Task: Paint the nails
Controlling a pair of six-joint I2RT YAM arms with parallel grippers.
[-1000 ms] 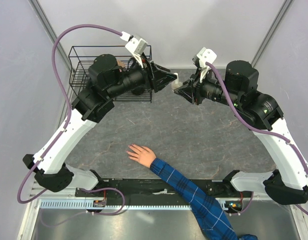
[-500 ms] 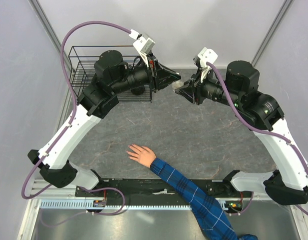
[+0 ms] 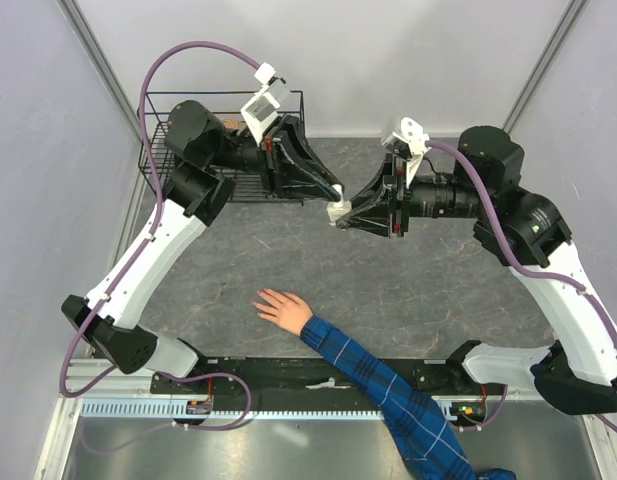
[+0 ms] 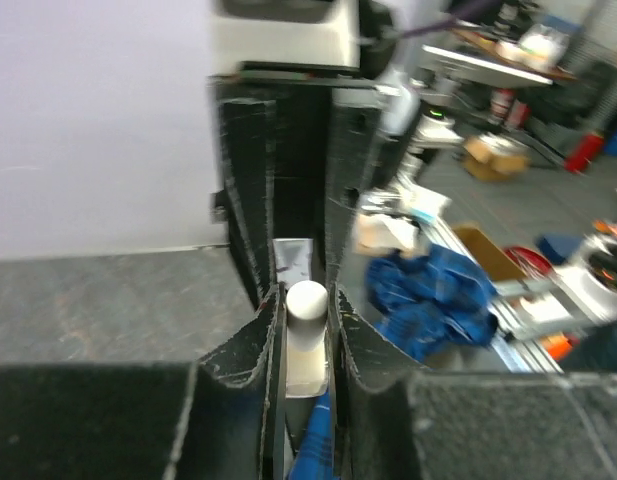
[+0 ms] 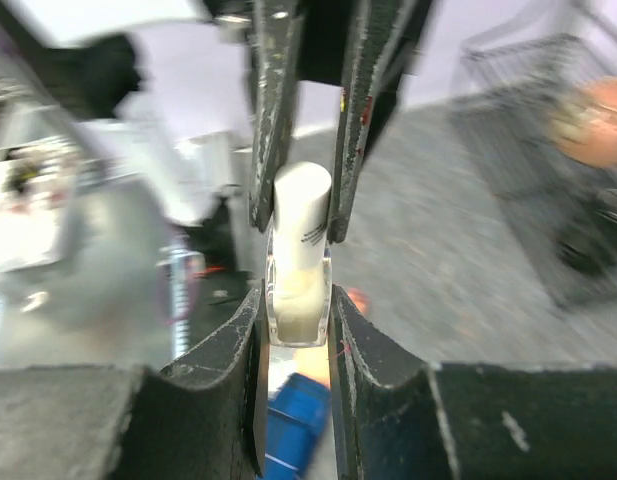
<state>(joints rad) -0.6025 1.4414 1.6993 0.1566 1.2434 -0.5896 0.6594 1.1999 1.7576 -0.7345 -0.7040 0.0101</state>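
The table [image 3: 408, 290] is gray stone, with pale walls [image 3: 338, 60] around. A bare hand [image 3: 284, 308] lies flat near the front edge. Its fingers [image 3: 269, 296] point left and a bit away, in line with the arm [image 3: 340, 352]; the nails [image 3: 261, 298] are too tiny to see. Farther off, the right gripper [image 3: 344, 221] squeezes a bottle [image 5: 298, 295] and the left gripper [image 3: 333, 199] pinches its cap [image 4: 306, 300]. A basket [image 3: 158, 150] stands far left.

Grey marbled worktop [image 3: 418, 280]; black wire basket [image 3: 156, 150]; blue plaid sleeve [image 3: 360, 366]; light-skinned hand [image 3: 284, 308]; white cap [image 5: 302, 200] on a clear bottle [image 5: 296, 305]; purple cables [image 3: 198, 43] on white-and-black arms [image 3: 158, 250].
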